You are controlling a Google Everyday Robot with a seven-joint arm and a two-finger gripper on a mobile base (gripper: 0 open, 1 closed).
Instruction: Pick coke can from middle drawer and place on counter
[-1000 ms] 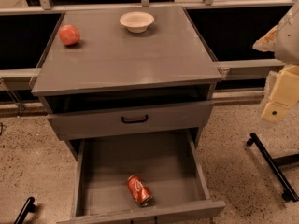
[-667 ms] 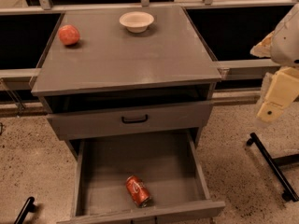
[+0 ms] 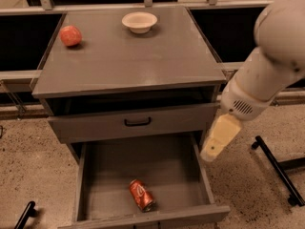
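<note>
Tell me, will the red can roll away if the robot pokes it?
Probably: the coke can lies on its side in the middle drawer, so a nudge could roll it. Its smooth metal looks slippery. The gripper hangs by the drawer's right wall.

This looks like a robot test room, not a home. A plain grey cabinet [image 3: 133,123] stands alone on a speckled stone floor [image 3: 28,166], with black stand legs [image 3: 279,168] beside it and a pale rail [image 3: 28,9] over dark panels [image 3: 19,42] behind. A white robot arm [image 3: 271,66] reaches in from the right, its pincer [image 3: 218,140] near the right side of the open drawer [image 3: 143,166].
</note>
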